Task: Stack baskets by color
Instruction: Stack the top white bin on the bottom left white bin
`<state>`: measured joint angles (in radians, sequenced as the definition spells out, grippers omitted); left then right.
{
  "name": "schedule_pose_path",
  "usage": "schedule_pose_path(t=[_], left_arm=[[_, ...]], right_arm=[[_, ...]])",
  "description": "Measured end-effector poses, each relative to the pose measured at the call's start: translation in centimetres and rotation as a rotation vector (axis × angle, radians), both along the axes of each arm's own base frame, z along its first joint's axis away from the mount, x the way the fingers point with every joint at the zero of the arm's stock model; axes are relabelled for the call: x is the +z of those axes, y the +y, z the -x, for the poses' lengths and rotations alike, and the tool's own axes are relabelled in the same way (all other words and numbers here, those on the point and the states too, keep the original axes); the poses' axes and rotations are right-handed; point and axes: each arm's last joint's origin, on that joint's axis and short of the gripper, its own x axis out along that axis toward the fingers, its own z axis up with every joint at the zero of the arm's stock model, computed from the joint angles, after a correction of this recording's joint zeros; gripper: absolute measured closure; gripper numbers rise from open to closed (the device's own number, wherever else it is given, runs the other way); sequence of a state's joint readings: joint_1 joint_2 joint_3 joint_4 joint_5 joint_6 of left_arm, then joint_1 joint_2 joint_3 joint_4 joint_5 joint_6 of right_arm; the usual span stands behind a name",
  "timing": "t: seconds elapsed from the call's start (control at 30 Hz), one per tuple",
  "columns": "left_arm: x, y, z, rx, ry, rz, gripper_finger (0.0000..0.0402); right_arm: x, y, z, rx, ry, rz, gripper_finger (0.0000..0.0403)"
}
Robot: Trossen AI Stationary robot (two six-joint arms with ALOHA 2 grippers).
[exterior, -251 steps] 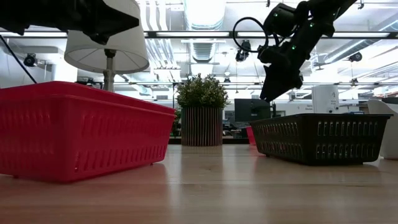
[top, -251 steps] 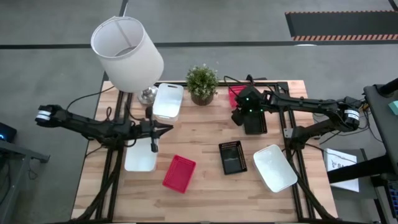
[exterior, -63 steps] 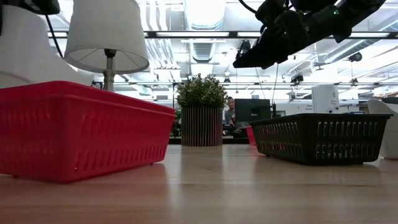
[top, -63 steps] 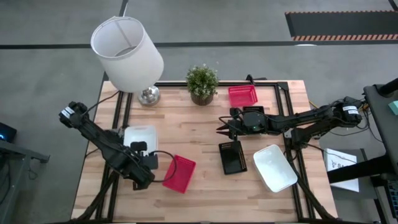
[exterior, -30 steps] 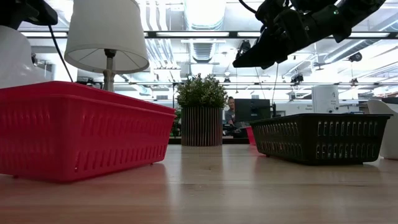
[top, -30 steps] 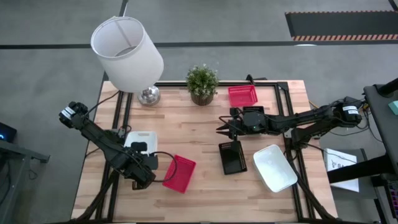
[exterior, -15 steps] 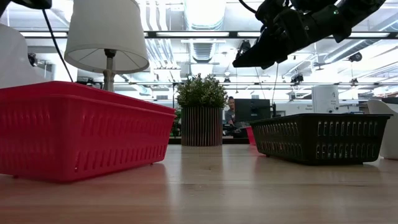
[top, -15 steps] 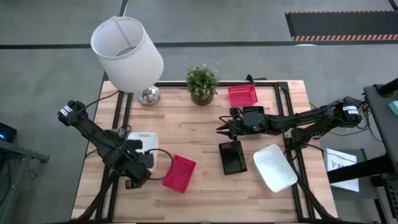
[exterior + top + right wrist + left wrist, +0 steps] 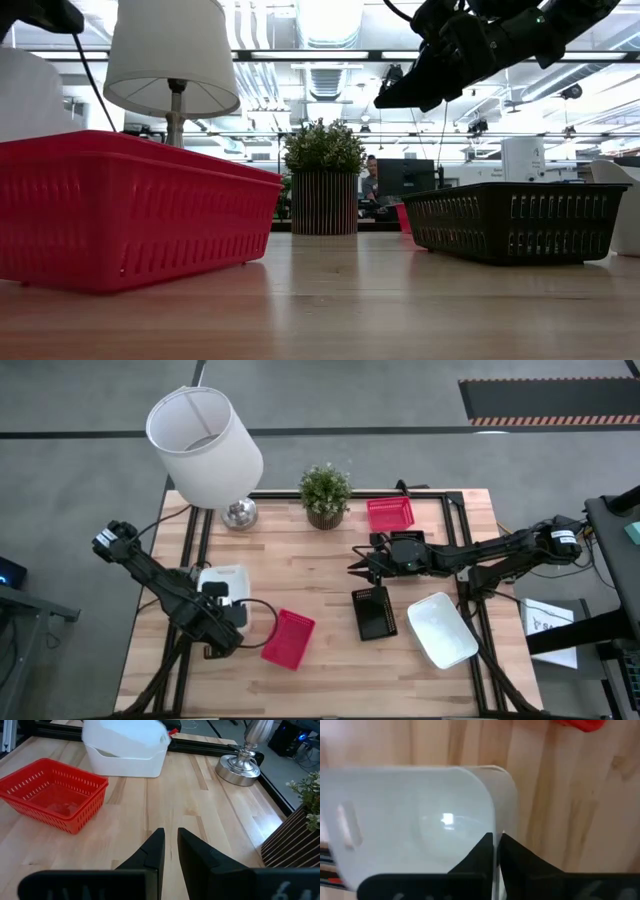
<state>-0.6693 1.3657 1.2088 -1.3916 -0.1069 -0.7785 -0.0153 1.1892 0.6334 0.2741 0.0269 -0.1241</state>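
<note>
Left claw [image 9: 495, 851] pinches the white basket's [image 9: 410, 820] rim; right claw [image 9: 170, 851], nearly pressed together, hangs empty over the counter [image 9: 320, 560].

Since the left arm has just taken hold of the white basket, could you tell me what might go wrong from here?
The left gripper pinches only the thin rim of the white basket, so it could tilt or slip when lowered. The red basket lies close beside it and might get knocked. The right gripper hangs empty over the middle of the table, where the arms could cross paths.
</note>
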Motion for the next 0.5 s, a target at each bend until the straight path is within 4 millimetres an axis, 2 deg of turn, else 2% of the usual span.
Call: schedule_pose_path(t=[0.27,0.5], left_arm=[[0.0,0.2,-0.1,0.004,-0.052,-0.072,0.0401],[-1.0,0.4,-0.1,0.019,-0.051,-0.127,0.0401]], right_arm=[[0.0,0.0,0.0,-0.001,0.0,-0.003,0.036],[0.0,0.0,0.0,-0.004,-0.001,-0.01,0.036]])
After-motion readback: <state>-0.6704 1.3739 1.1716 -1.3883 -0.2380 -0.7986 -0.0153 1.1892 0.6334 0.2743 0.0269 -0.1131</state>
